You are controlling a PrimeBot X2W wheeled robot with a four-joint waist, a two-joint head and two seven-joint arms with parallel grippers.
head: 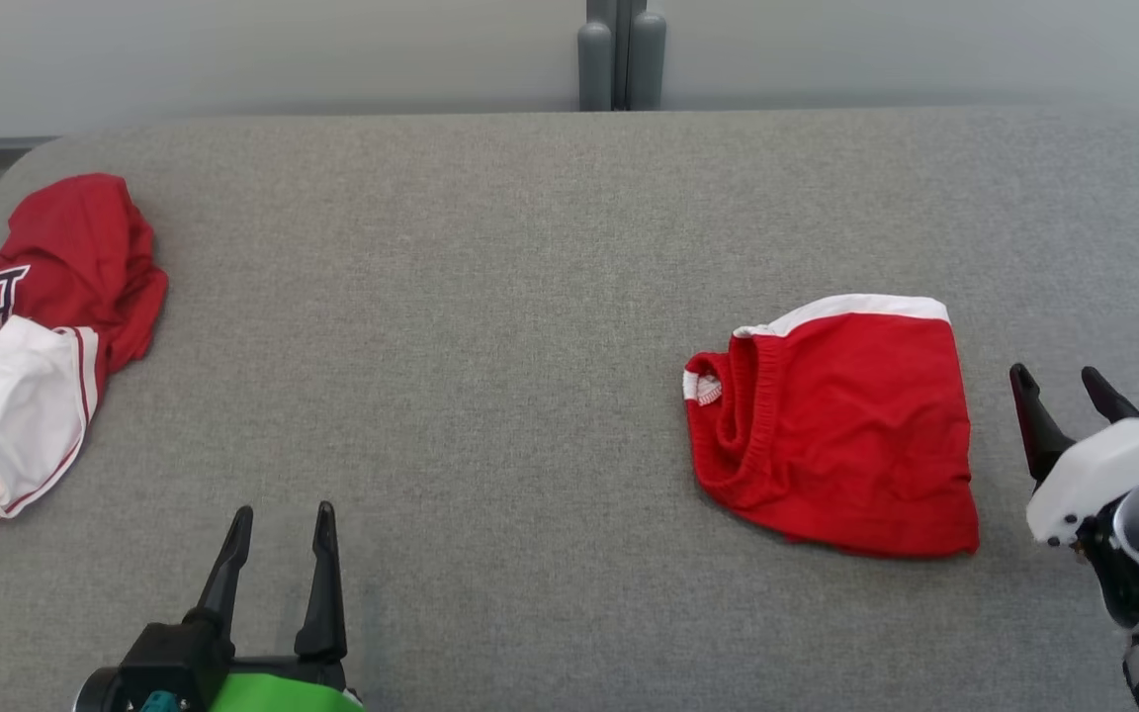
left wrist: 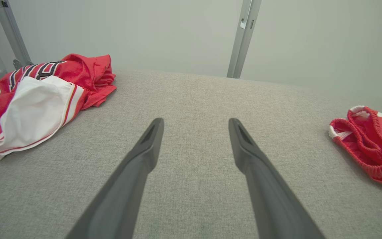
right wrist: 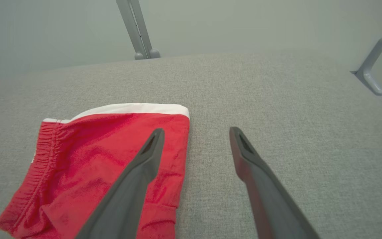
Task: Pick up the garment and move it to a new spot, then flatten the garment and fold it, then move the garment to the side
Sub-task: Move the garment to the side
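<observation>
Head view, garment (head: 45,326) perhaps overhanging left table (head: 490,297) edge

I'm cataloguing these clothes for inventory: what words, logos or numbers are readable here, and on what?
"B…": black, white-outlined letters on the garment. Only a probable "B" reads; the rest is lost in folds and cut off at the picture's edge.
Red shorts: no text visible.

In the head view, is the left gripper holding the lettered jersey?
No, the jersey lies crumpled on the table, apart from the open left gripper.
</observation>
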